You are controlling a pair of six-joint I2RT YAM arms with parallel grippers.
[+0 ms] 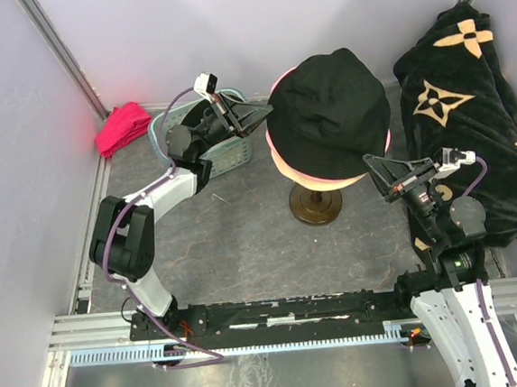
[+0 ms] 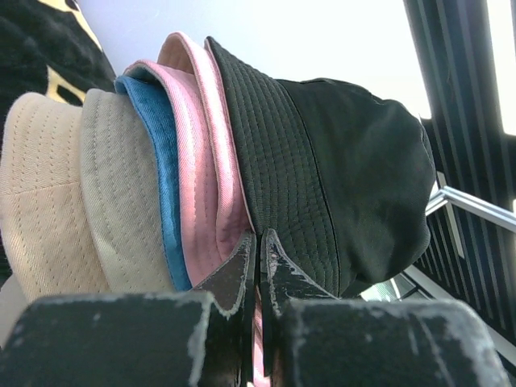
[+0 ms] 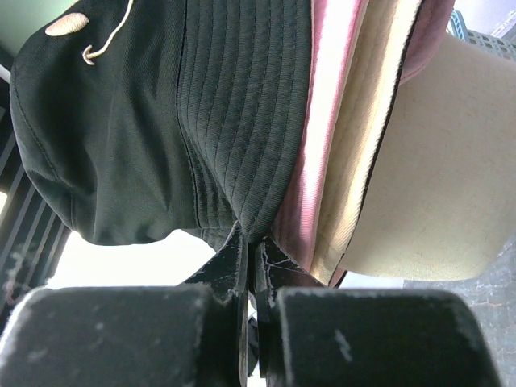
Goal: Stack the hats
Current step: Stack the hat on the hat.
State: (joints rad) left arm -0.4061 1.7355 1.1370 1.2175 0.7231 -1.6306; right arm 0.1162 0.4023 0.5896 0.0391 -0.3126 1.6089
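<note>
Scuffed black fingers [image 2: 234,278] are seen closest in the left wrist view, drawn together so that barely a slit is left between them. The left gripper [image 2: 258,242] is shown with its tips set against the brims of the stacked hats, at the seam where the pink hat [image 2: 201,161] meets the black hat [image 2: 347,161]. Whether any fabric is actually pinched there cannot be told. Behind the pink hat, a blue hat [image 2: 165,177], a tan hat [image 2: 121,201] and a cream hat [image 2: 40,210] are nested one inside another.

From the opposite side, the right gripper [image 3: 250,242] is pictured with its jaws closed on the edge of the black hat's brim, which is drawn down to a point between the tips. Pink and cream brims are layered just beside it.

From above, the whole stack is seen seated on a dark wooden stand [image 1: 316,208] at the middle of the grey table [image 1: 245,249], with the black hat on top and a pink rim showing beneath it. Both grippers are held at brim level, the left one at the stack's left side and the right one at its near right.

A teal basket [image 1: 167,127] is partly hidden beneath the left arm, and a magenta cloth [image 1: 121,126] is bunched in the far left corner. A black cloth with beige flower marks [image 1: 467,94] is draped along the right wall.
</note>
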